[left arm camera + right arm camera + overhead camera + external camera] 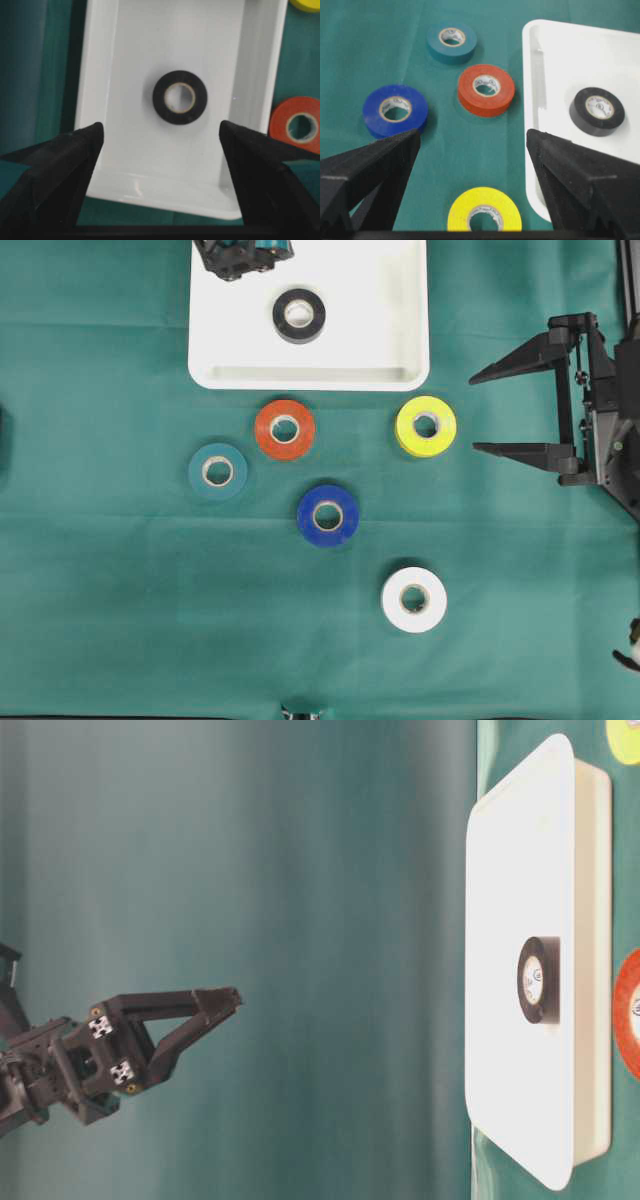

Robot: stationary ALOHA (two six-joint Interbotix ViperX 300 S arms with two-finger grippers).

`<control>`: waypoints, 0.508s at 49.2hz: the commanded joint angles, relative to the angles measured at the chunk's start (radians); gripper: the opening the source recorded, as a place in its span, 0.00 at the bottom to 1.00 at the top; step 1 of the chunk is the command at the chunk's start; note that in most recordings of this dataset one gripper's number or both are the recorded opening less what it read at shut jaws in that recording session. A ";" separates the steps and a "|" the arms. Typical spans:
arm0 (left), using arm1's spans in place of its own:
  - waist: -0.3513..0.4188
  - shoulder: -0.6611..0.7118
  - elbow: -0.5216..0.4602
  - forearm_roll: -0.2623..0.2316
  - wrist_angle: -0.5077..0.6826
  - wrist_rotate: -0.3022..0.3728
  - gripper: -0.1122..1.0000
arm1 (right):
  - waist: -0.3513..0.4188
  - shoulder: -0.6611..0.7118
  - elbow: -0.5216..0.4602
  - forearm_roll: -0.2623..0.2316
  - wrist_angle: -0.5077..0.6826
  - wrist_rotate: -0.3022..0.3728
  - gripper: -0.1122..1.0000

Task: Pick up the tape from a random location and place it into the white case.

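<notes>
Since the black tape roll (299, 315) lies flat inside the white case (215, 340), we start there: in the overhead view it sits near the middle of the tray at the top of the frame, apart from every wall, with bare white floor on all sides of it. The tray's raised rim runs along the lower edge just above the orange roll (285, 430), which lies on the green cloth (120, 590) close below that rim.

Looking down from the left wrist, we see the left gripper (161, 137) spread wide, its two dark fingers flanking the black roll without touching it; the left finger overlaps the tray's left wall in the picture and the right one its right side. In the overhead view we catch only a part of this gripper at the tray's upper left corner.

Outward on the cloth, the teal roll (218, 472) lies to the left, the blue roll (328, 515) in the centre, the yellow roll (426, 426) just below the tray's lower right corner, and the white roll (414, 599) lower right. All stand apart from one another.

At the right edge we find the right gripper (485, 410), jaws wide and holding nothing, its fingertips pointing toward the yellow roll with open cloth between.
</notes>
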 commanded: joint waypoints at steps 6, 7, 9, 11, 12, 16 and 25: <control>-0.003 -0.029 -0.015 -0.002 0.003 0.002 0.95 | -0.002 0.005 -0.029 -0.002 -0.003 0.000 0.93; -0.003 -0.031 -0.015 -0.002 0.002 0.002 0.95 | -0.002 0.005 -0.029 -0.002 -0.003 0.000 0.93; -0.003 -0.031 -0.015 -0.002 0.002 0.002 0.95 | -0.002 0.005 -0.029 -0.002 -0.003 0.002 0.93; -0.005 -0.029 -0.015 0.000 0.003 0.002 0.95 | -0.002 0.005 -0.029 -0.002 -0.003 0.002 0.93; -0.006 -0.031 -0.015 -0.002 0.003 0.002 0.95 | -0.002 0.005 -0.029 -0.002 -0.003 0.002 0.93; -0.020 -0.034 -0.009 -0.002 0.003 0.002 0.95 | -0.002 0.005 -0.031 -0.002 -0.003 0.002 0.93; -0.081 -0.055 0.029 -0.003 0.002 -0.002 0.95 | -0.002 0.005 -0.031 -0.002 -0.003 0.002 0.93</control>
